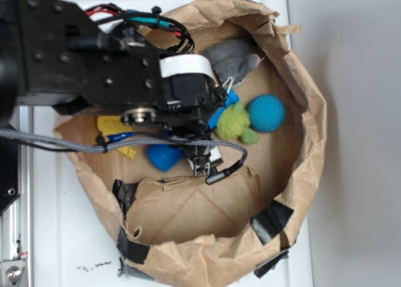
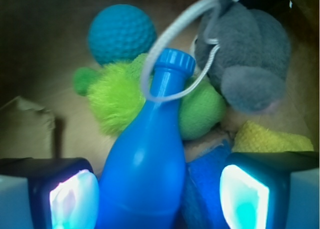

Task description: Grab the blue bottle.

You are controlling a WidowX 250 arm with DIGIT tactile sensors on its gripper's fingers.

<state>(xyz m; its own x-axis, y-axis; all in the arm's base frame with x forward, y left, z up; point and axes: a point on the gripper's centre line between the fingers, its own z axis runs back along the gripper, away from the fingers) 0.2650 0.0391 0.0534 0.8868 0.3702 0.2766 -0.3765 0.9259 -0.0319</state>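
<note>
The blue bottle (image 2: 147, 159) lies in the paper bag with its capped neck pointing away, and its body fills the space between my fingers. In the exterior view its rounded base (image 1: 164, 156) shows below the arm and its neck beside the green toy. My gripper (image 2: 160, 201) is open and straddles the bottle's lower body. The left pad (image 2: 75, 199) sits right beside the bottle; the right pad (image 2: 245, 196) stands apart from it, over a flat blue cloth (image 2: 205, 181). In the exterior view the gripper (image 1: 191, 154) hangs down into the bag, mostly hidden by the arm.
A green fuzzy toy (image 2: 117, 96), a teal textured ball (image 2: 121, 34) and a grey plush (image 2: 250, 49) crowd around the bottle's neck. A white cord loop (image 2: 165, 39) circles the cap. A yellow cloth (image 2: 267, 139) lies at the right. Crumpled paper bag walls (image 1: 301, 111) ring everything.
</note>
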